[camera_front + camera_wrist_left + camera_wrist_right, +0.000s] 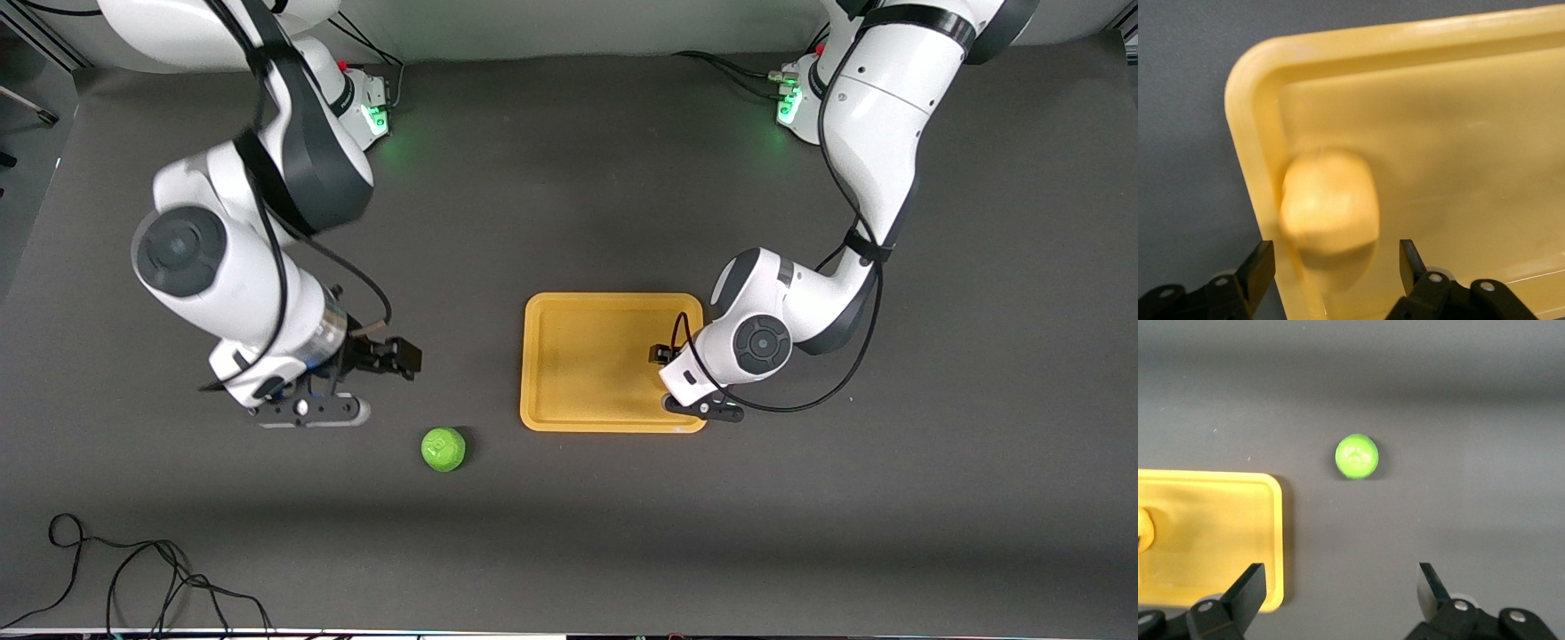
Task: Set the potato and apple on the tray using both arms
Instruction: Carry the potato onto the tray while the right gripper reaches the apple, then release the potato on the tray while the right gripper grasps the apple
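Note:
The orange-yellow tray (587, 356) lies on the dark table toward the left arm's end. The yellow-orange potato (1330, 201) lies in the tray by a rounded corner. In the front view the left arm's wrist hides it. My left gripper (673, 372) is low over that corner of the tray. It is open, and its fingers (1260, 265) stand clear on either side of the potato. The green apple (444, 449) sits on the table beside the tray, nearer to the front camera. It also shows in the right wrist view (1357, 456). My right gripper (373, 363) is open and empty above the table, apart from the apple.
The tray (1211, 527) and a sliver of the potato (1143, 530) show in the right wrist view. A loose black cable (133, 578) lies near the table's front edge at the right arm's end.

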